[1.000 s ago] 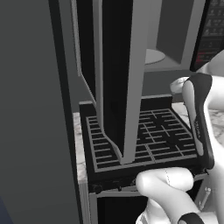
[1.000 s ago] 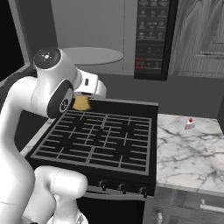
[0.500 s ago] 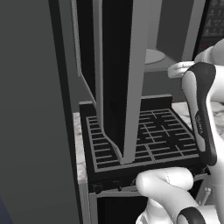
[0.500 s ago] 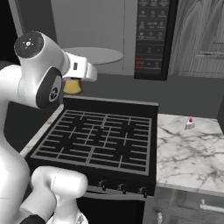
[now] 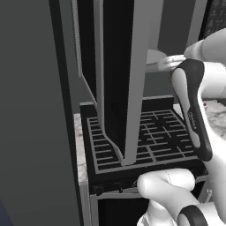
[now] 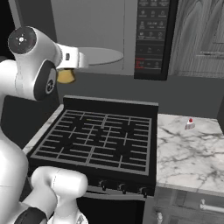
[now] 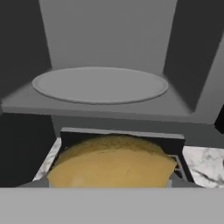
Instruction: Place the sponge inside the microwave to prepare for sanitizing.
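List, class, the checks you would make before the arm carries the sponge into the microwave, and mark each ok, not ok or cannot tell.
1. Sponge sits at the gripper, raised off the stove: ok.
2. Firm hold by the fingers: cannot tell, the fingers are hidden.
3. Microwave door open, cavity exposed: ok.
4. Turntable bare, nothing on it: ok.
5. Sponge already inside the cavity: not ok, it hangs in front of and below the opening.
6. Small bottle on the counter lies away from the path: ok.
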